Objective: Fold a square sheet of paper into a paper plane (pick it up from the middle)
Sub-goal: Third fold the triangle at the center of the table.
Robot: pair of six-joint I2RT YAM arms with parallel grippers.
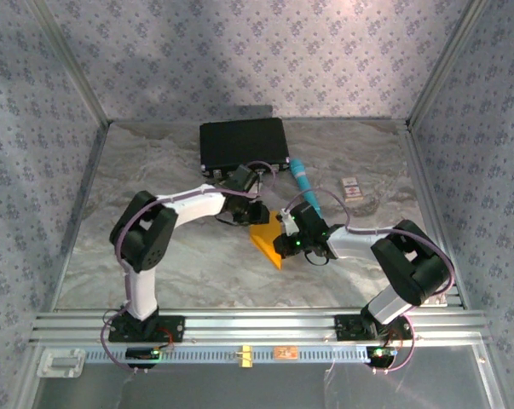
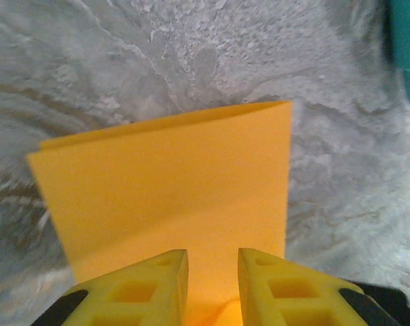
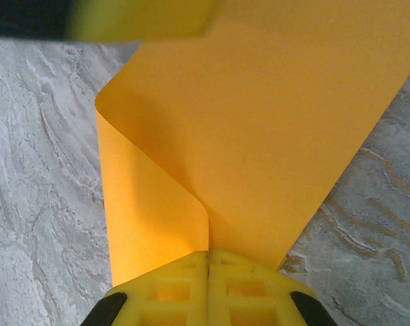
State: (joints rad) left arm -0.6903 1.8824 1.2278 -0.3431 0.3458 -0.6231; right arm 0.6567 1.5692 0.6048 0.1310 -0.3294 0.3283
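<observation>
Where the right gripper [image 3: 208, 261] bites: its two yellow fingers are pressed together on a rolled-over edge of the square sheet of paper [image 3: 259, 122], and no gap shows between them.
Left gripper [image 2: 213, 261]: the two yellow fingers stand a little apart, and orange-yellow paper is seen through the gap. The sheet runs out from under the tips. I cannot tell whether the fingers touch it.
Paper shape, left wrist view: it lies doubled in two layers, and the far edges do not match exactly on the left side.
Paper shape, right wrist view: one part turns over in a soft loop toward the fingers and is not pressed flat into a crease.
Paper place: it is low over the grey marbled table [image 1: 180, 256], near the middle, between the two grippers, which meet over it in the top view.
Teal tube [image 1: 304, 183]: it lies on the table near the paper, on the far side, just behind the right gripper.
Black case [image 1: 242, 143]: it sits at the far edge of the table, well apart from the paper.
Small card [image 1: 351, 188]: it lies flat, to the right of the teal tube.
</observation>
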